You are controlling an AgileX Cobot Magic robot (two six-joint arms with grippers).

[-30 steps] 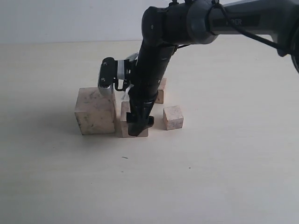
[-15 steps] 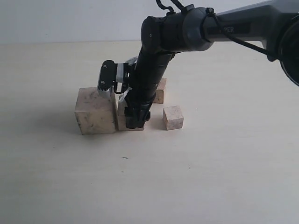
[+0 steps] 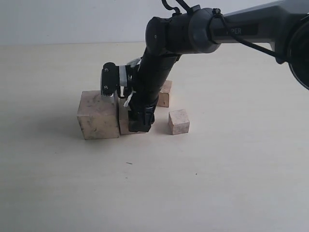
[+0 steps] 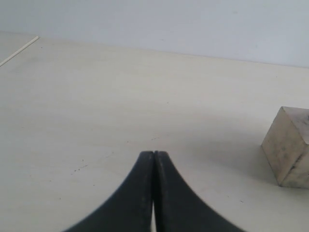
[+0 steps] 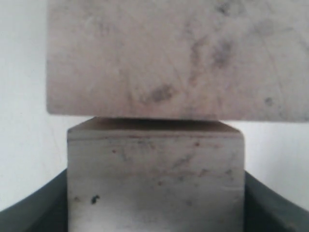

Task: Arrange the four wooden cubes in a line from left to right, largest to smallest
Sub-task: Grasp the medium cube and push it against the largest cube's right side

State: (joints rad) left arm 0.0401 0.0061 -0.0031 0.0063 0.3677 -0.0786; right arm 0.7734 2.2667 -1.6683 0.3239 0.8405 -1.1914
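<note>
Looking on from the side, I see the right gripper point(image 3: 140, 124) reaching down and squeezed onto the second block point(image 3: 124, 123). That block sits on the table point(image 3: 217, 183) just beside the biggest block point(image 3: 98, 115). The third block point(image 3: 165, 94) sits behind the arm, and the smallest block point(image 3: 178, 122) sits near, off to the right, touching nothing. I think these blocks are hard, light wood with flat sides and sharp corners. They will not bend or break, but smooth wood can slip. So the best place to hold one is on two flat sides that face each other, near the middle and not on a corner. That looks like how the second block is held. The side view hides most of this block behind the black arm, so the grip is hard to see there. The camera on the right wrist shows it well: a dark finger point(image 5: 29, 212) presses on each side of the block. The biggest block's spotty face sits just past it, so close I cannot tell if they touch. Only the camera on the left wrist shows the left gripper point(image 4: 154, 159). Its two fingers are pressed together, holding nothing, with a lone block point(image 4: 289, 145) off to one side. I cannot tell which block that is.
</note>
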